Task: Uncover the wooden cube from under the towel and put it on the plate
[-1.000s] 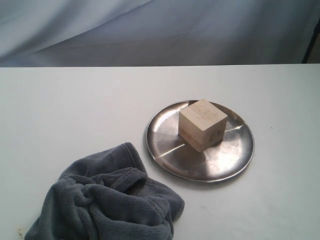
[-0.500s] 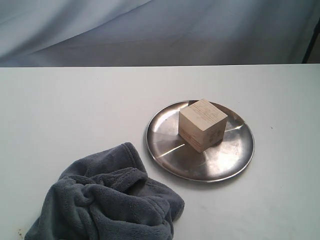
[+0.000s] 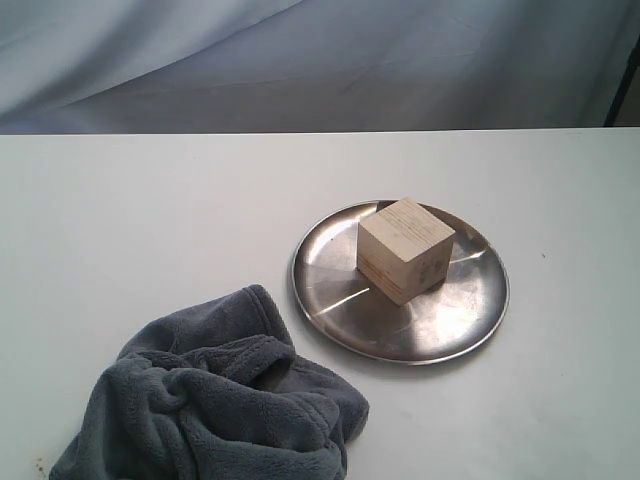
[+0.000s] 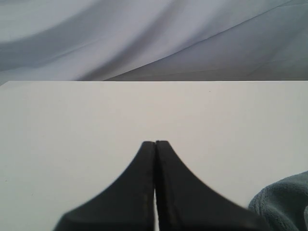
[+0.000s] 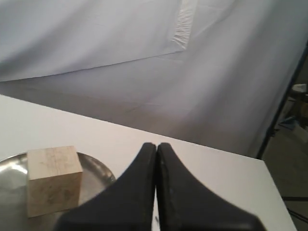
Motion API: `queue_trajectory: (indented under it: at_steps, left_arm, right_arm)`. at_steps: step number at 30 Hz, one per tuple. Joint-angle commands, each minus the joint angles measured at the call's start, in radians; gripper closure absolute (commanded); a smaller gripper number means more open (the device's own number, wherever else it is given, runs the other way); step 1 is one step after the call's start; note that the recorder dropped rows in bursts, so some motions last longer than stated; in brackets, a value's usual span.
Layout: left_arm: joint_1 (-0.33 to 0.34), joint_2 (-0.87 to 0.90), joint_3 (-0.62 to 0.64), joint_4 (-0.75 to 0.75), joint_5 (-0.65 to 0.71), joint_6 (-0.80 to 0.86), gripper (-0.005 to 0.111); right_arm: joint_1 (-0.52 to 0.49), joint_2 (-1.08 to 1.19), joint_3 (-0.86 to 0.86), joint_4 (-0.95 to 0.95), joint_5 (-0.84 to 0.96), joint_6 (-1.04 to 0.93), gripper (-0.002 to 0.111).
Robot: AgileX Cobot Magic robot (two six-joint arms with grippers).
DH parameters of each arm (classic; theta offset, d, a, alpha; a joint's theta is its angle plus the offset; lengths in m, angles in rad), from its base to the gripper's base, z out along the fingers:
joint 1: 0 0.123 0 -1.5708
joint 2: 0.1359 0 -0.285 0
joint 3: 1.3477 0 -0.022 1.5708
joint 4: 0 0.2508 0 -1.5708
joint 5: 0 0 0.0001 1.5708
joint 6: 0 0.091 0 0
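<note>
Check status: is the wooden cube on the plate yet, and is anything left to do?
Done: the towel lies bunched on the table beside the plate, and the wooden cube sits uncovered on the plate. In hand: nothing. The left tool and right tool are both shut and empty, touching nothing. Left: nothing that shows; the job looks complete.
</note>
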Motion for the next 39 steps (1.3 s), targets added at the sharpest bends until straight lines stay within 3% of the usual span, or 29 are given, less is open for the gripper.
queue_trajectory:
  at_steps: [1, 5, 9, 16, 39]
  left_arm:
    - [-0.003, -0.002, 0.0, 0.0, -0.006, -0.002, 0.107]
    - [-0.003, -0.002, 0.0, 0.0, -0.006, -0.002, 0.107]
    - [-0.003, -0.002, 0.0, 0.0, -0.006, -0.002, 0.107]
    - [-0.003, -0.002, 0.0, 0.0, -0.006, -0.002, 0.107]
    - [-0.003, -0.002, 0.0, 0.0, -0.006, -0.002, 0.107]
  right_arm:
    - [-0.128, -0.078, 0.067, 0.032, -0.03, 0.004, 0.108]
    - [-0.229, -0.114, 0.109, 0.035, -0.03, 0.028, 0.108]
    - [-0.27, -0.138, 0.153, 0.035, -0.022, 0.029, 0.108]
    - [-0.27, -0.178, 0.248, 0.035, -0.024, 0.057, 0.108]
    - [-0.189, -0.178, 0.248, 0.008, 0.129, 0.058, 0.108]
